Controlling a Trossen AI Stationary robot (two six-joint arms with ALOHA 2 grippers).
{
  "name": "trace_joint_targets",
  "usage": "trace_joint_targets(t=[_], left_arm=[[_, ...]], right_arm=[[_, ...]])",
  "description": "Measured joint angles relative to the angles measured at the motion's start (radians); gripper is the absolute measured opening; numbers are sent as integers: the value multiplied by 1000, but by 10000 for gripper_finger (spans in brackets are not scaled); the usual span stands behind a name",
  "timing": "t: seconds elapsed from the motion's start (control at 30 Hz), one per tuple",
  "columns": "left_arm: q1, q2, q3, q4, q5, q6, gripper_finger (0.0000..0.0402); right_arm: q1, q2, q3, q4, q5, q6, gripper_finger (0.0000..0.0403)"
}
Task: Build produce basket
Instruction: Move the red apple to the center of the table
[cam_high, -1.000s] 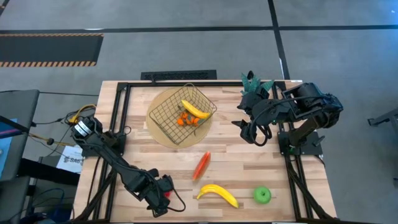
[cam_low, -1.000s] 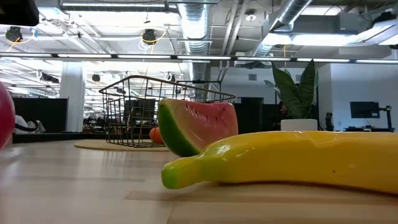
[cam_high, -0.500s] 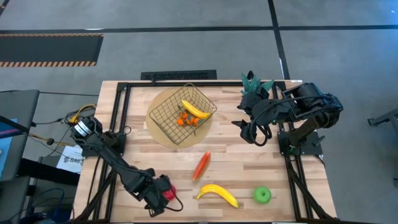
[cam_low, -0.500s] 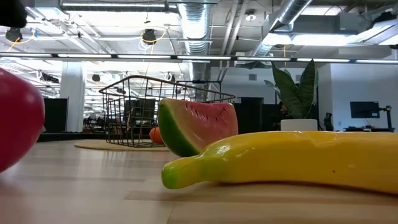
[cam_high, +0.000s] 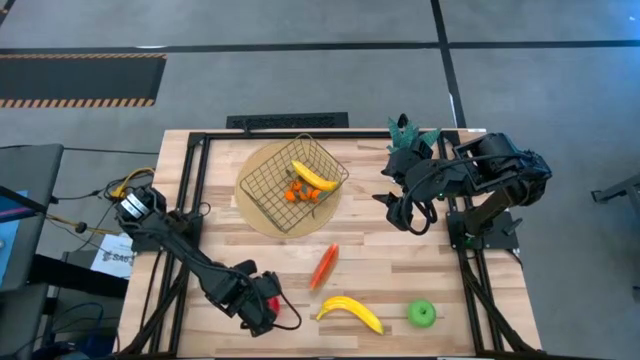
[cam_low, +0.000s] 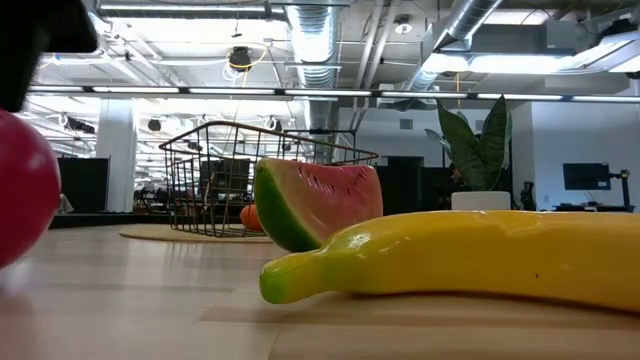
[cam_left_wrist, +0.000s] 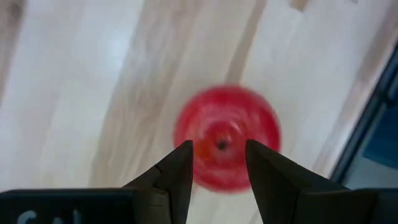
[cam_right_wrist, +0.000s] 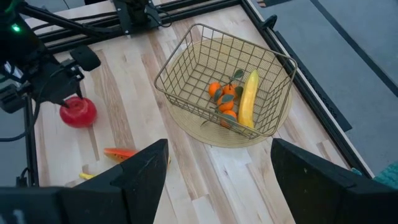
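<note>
The wire basket (cam_high: 270, 185) stands on a round tan mat (cam_high: 252, 218) at the far middle. It holds a banana (cam_high: 313, 176) and small orange pieces (cam_high: 297, 193). A red apple (cam_left_wrist: 227, 112) sits on the table near the front left. My left gripper (cam_left_wrist: 219, 152) points down over it, open, its tips either side of the stem dimple. A red wedge with green rind (cam_high: 324, 266), a second banana (cam_high: 350, 311) and a green apple (cam_high: 422, 314) lie loose near the front. My right gripper (cam_right_wrist: 217, 180) hangs open, raised at the far right. My left gripper comes at the red apple's top (cam_left_wrist: 221, 144) from above, with a fingertip (cam_left_wrist: 183, 155) on each side of the stem dimple. I cannot tell whether the tips touch it. The apple (cam_low: 25, 190) rests on the table.
A potted plant (cam_high: 412, 135) stands at the far right corner, close to my right arm. Black frame rails (cam_high: 190, 200) run along the table's left and right sides. Bare wood lies between the mat and the loose fruit.
The red apple has shifted toward the table's right. In the low view only its edge showed, and now much more of it does. In the high view it is still partly under my left gripper, which has tipped a little above it.
</note>
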Motion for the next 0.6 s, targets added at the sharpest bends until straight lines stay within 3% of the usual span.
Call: trace_joint_targets(t=[0.47,0.6], left_arm=[[5,0,0,20,2,124,132],[14,0,0,50,60,198,132]], right_arm=[[0,-64,-1,0,0,-20,301],[0,-122,0,0,0,18,301]])
